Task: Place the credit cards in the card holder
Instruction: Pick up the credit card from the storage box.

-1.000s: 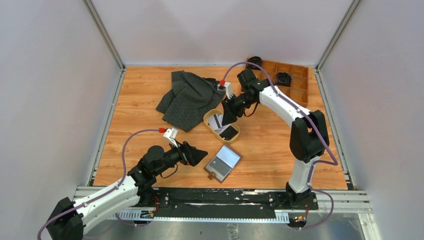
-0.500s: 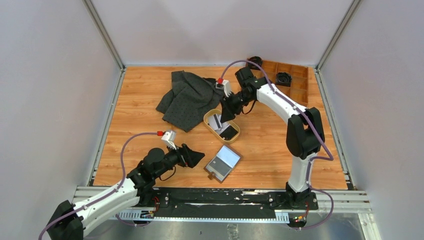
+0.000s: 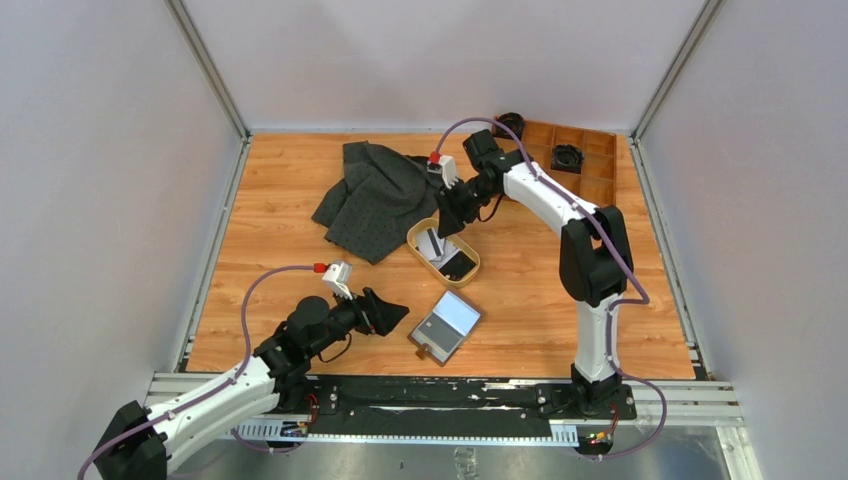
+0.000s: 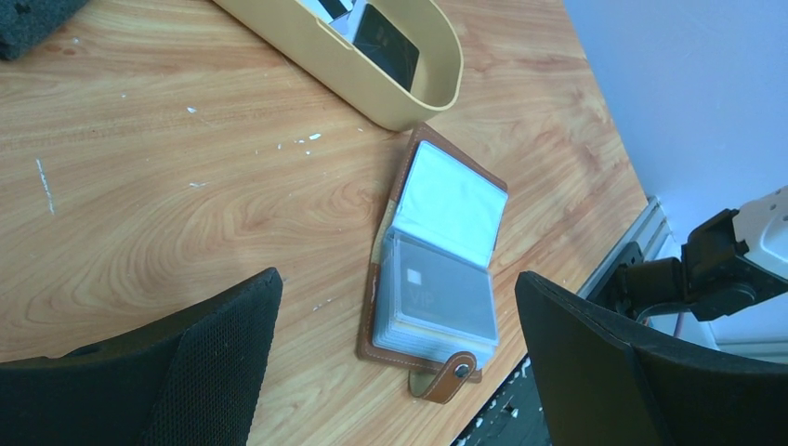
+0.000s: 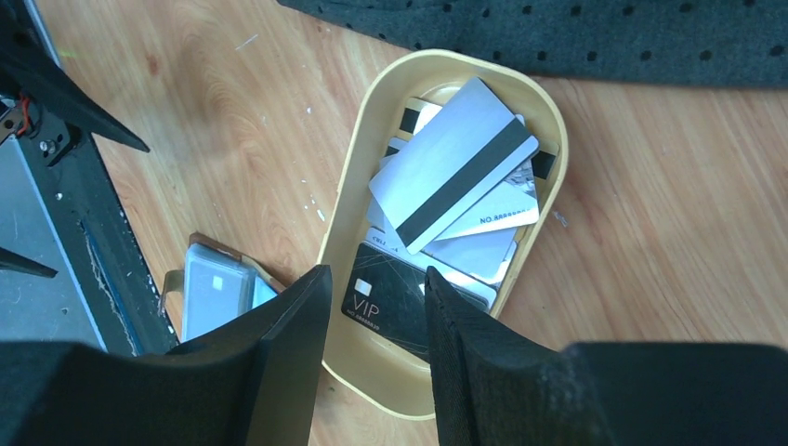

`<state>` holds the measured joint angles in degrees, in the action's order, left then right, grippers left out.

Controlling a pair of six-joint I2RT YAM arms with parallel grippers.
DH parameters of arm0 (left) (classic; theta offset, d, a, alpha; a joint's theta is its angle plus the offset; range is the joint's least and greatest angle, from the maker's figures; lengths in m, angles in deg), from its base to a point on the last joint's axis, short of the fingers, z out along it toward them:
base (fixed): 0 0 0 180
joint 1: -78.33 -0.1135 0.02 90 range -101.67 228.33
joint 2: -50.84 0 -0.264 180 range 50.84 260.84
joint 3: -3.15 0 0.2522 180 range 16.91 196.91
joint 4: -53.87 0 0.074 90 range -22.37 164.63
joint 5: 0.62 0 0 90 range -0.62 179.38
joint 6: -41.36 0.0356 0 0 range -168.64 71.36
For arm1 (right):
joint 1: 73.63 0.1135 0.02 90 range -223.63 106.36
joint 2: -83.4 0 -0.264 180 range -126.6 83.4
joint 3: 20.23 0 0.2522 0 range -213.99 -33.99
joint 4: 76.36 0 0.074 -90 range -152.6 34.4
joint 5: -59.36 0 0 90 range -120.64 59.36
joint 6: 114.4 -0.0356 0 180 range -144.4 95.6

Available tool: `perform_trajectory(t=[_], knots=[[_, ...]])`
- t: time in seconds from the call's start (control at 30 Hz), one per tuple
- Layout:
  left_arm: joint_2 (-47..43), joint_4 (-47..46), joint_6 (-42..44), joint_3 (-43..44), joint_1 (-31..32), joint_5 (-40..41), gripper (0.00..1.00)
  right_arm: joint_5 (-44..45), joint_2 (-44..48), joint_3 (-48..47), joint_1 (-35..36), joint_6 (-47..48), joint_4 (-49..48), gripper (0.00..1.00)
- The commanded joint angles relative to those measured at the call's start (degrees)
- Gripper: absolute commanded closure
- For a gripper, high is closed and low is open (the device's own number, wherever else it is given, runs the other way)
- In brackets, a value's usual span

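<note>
The credit cards lie stacked in an oval tan tray [image 3: 413, 240]. A silver card with a black stripe [image 5: 453, 177] is on top, and a black VIP card [image 5: 395, 297] lies at the near end. The card holder [image 3: 446, 325] lies open on the table, with a grey card under its clear sleeve [image 4: 437, 288]. It also shows in the right wrist view [image 5: 216, 288]. My left gripper [image 3: 395, 312] is open and empty, low and just left of the holder [image 4: 398, 279]. My right gripper [image 3: 450, 220] hovers over the tray, its jaws a little apart and empty above the VIP card [image 5: 376, 271].
A dark grey dotted cloth [image 3: 375, 195] lies crumpled behind and left of the tray. A wooden compartment box [image 3: 585, 165] with black items stands at the back right. The metal rail [image 3: 450, 385] runs just in front of the holder's near edge. Walls enclose three sides.
My right gripper has shifted a little left and back above the tray. My left gripper drew back slightly to the left, then held still. Nothing was grasped.
</note>
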<state>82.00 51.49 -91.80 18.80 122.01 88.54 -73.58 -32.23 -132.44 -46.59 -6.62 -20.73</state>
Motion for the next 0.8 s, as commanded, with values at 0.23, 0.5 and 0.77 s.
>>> perform_trajectory(t=[0.23,0.5,0.77], knots=[[-1.0,0.1,-1.5,-1.4,-0.4,2.7,0.0,5.8,-4.3,-0.5,1.6,-7.4,-2.3,0.55],[-0.5,0.1,-1.7,-1.4,-0.3,3.2,0.0,4.3,-6.5,-0.5,1.8,-11.7,-3.1,0.56],[-0.4,0.1,-1.7,-1.4,-0.3,3.4,0.0,3.9,-7.1,0.2,1.9,-12.4,-3.0,0.58]])
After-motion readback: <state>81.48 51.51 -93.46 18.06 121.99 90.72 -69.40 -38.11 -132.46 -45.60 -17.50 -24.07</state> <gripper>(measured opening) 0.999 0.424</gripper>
